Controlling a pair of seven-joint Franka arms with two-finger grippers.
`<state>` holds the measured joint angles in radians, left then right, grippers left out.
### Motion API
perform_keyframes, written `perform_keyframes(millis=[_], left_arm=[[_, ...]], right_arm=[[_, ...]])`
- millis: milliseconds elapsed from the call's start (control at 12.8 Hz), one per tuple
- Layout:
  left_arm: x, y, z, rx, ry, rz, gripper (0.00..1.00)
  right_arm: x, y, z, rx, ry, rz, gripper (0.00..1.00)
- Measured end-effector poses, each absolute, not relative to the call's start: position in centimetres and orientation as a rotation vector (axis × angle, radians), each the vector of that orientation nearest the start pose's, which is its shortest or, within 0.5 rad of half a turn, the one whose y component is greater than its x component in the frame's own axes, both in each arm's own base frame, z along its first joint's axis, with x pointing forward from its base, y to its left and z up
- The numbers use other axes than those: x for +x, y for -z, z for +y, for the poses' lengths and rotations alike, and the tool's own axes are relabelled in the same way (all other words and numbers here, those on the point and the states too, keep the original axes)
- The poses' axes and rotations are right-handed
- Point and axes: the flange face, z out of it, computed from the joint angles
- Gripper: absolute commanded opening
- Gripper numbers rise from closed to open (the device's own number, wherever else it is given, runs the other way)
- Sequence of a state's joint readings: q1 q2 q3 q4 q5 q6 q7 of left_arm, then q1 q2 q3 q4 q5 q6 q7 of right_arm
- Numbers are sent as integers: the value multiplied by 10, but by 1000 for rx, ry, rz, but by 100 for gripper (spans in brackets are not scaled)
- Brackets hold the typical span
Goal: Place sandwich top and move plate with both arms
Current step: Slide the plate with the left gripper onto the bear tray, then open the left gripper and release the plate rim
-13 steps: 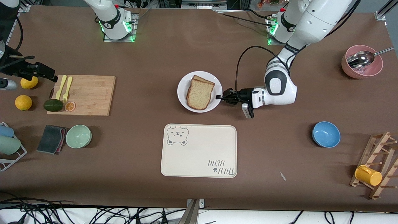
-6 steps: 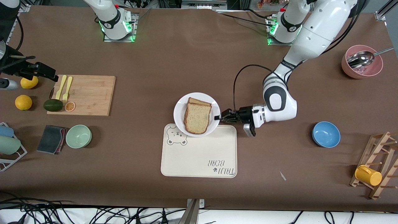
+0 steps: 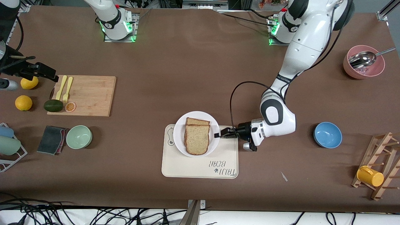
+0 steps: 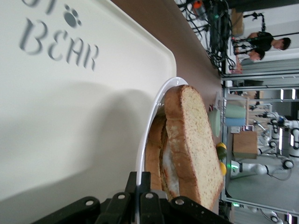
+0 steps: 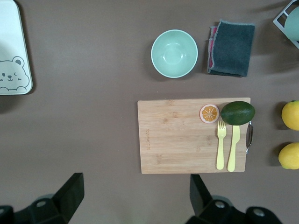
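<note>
The white plate (image 3: 179, 139) hangs over the end of the cream bear tray (image 3: 200, 165) nearer the robots and casts a shadow on it. The sandwich top (image 3: 197, 139) lies flat on a second slice on the plate. My left gripper (image 3: 218, 135) is shut on the plate's rim, on the side toward the left arm's end of the table. In the left wrist view its jaws (image 4: 145, 186) pinch the thin rim (image 4: 148, 135), with the sandwich top (image 4: 194, 140) above an egg layer. My right gripper (image 5: 135, 189) is open, high over bare table beside the cutting board, and shows in the front view and the right wrist view.
A wooden cutting board (image 3: 89, 95) with yellow cutlery, an avocado and an orange slice lies toward the right arm's end. A green bowl (image 3: 79, 136) and a grey cloth (image 3: 51, 139) sit nearer the camera. A blue bowl (image 3: 327, 134) stands near the left arm's elbow.
The left arm has carried the plate with the sandwich toward the front camera, from bare table to over the tray. The right gripper's fingers stay apart.
</note>
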<state>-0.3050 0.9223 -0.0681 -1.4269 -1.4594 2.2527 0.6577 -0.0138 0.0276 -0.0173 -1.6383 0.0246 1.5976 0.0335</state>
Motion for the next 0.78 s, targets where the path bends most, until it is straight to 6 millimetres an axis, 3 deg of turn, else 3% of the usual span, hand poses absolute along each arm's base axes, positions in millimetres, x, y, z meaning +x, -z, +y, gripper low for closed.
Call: perform_keyframes(millis=[313, 783], left_arm=[[698, -146, -287, 2074, -130, 142, 0], [703, -130, -281, 2089, -143, 165, 0]], right_arm=[[562, -580, -15, -3114, -106, 103, 100], [562, -580, -15, -3114, -104, 103, 100]])
